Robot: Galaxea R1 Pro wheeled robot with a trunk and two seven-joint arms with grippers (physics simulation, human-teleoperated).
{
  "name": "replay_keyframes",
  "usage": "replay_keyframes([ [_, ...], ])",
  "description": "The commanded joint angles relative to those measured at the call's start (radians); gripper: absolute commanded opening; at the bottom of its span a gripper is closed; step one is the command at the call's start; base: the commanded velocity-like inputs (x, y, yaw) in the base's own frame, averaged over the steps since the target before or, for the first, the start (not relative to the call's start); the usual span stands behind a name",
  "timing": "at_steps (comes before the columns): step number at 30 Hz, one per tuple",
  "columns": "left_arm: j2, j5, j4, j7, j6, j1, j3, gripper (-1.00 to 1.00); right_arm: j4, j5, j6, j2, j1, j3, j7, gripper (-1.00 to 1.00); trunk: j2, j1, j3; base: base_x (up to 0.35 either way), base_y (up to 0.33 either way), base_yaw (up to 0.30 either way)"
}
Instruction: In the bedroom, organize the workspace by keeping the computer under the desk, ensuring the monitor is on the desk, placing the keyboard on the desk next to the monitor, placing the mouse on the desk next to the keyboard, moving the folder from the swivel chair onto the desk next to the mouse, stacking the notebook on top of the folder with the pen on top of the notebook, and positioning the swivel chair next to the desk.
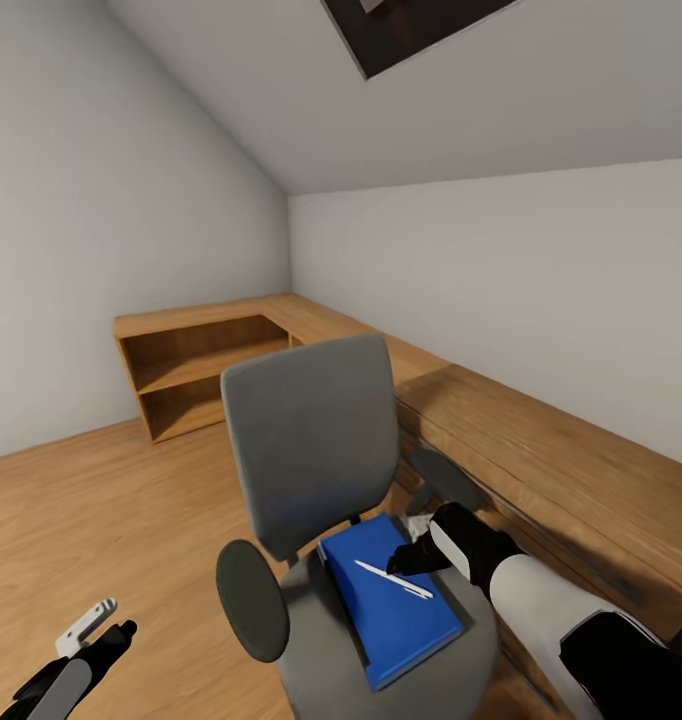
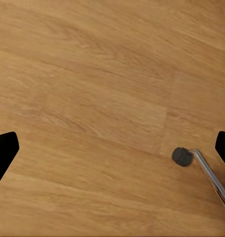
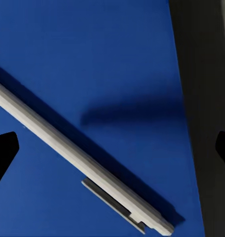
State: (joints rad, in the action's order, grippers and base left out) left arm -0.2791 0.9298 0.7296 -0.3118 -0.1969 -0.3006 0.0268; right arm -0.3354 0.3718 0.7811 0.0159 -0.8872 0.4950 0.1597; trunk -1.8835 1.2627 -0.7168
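The grey swivel chair (image 1: 311, 450) stands in the middle of the head view with its back toward the room's corner. A bright blue folder (image 1: 401, 620) lies flat on its seat, and a thin white pen (image 1: 393, 579) lies across the folder. My right gripper (image 1: 401, 562) hovers just over the pen's middle. In the right wrist view the pen (image 3: 77, 153) runs diagonally over the folder (image 3: 92, 59), between the open fingers of the right gripper (image 3: 112, 148). My left gripper (image 1: 106, 632) hangs open and empty, low beside the chair, above the floor (image 2: 92, 98).
A light wooden L-shaped counter (image 1: 541, 450) with open shelves (image 1: 196, 385) runs along both walls behind and right of the chair. The chair's caster (image 2: 181, 156) and chrome leg (image 2: 211, 177) lie near my left gripper (image 2: 112, 150). Wooden floor spreads to the left.
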Motion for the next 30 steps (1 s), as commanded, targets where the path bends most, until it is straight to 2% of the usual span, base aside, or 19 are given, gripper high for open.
replay_keyframes([
  [1, 0.0, 0.007, 0.002, -0.005, -0.004, 0.0, 0.001, 1.0, -0.001, -0.002, 0.003, -0.001, -0.001, 0.005, 0.004, 1.0, 0.0, 0.0, -0.001, 0.04, 0.0, 0.0],
  [30, 0.0, 0.008, 0.002, -0.01, -0.009, 0.0, 0.002, 1.0, 0.004, 0.001, 0.016, 0.015, -0.001, 0.01, 0.003, 1.0, 0.0, 0.0, -0.001, 0.003, 0.0, 0.0],
])
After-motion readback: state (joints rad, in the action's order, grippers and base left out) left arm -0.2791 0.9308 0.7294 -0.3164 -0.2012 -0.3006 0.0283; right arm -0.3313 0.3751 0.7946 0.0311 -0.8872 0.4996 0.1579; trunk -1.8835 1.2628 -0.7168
